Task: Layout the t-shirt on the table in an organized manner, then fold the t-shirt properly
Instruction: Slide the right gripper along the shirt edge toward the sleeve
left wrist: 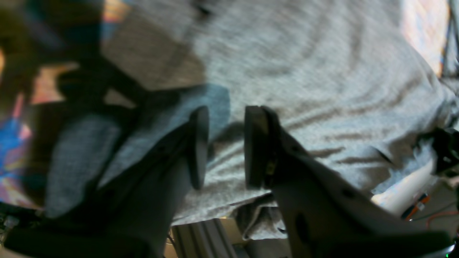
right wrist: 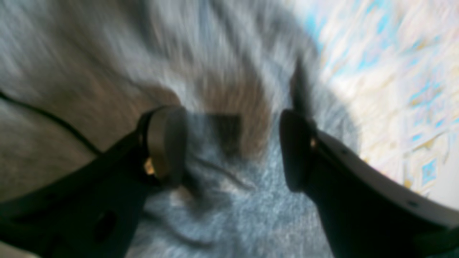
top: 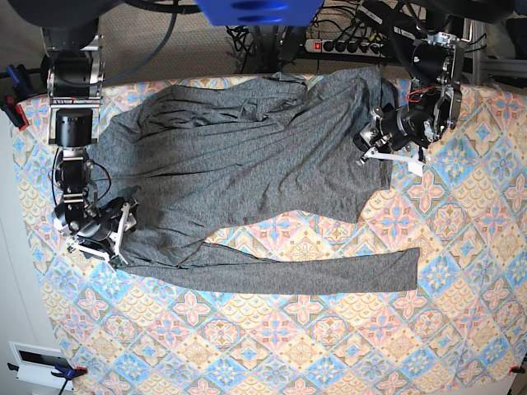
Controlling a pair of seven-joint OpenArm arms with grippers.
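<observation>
Left wrist view: the left gripper (left wrist: 226,147) hangs over the t-shirt (left wrist: 304,71). Jaws a little apart, a clear gap between the two dark pads, nothing pinched in it. Grey knit fills most of the frame, creased in soft ridges on the right. A fold of the same fabric droops past the near edge at bottom centre. A sliver of the patterned table (left wrist: 423,39) shows top right, more of it blurred at far left.

Right wrist view: heavily blurred. The right gripper (right wrist: 233,150) has its jaws spread wide, grey cloth lying below and between them but not clamped. The fabric covers the left and middle of the picture; blue-and-cream tile pattern of the table (right wrist: 401,79) takes up the right side. A thin dark cable crosses at left.

Base view: the t-shirt (top: 247,156) lies spread across the far half of the table (top: 329,346), wrinkled, one long sleeve stretched out toward the right along the near side of the body. The right gripper (top: 122,224) hovers at the left edge of the garment, above the cloth. The left gripper (top: 366,138) hangs at the garment's far right part, over the fabric. Near half of the table shows bare tile pattern.
</observation>
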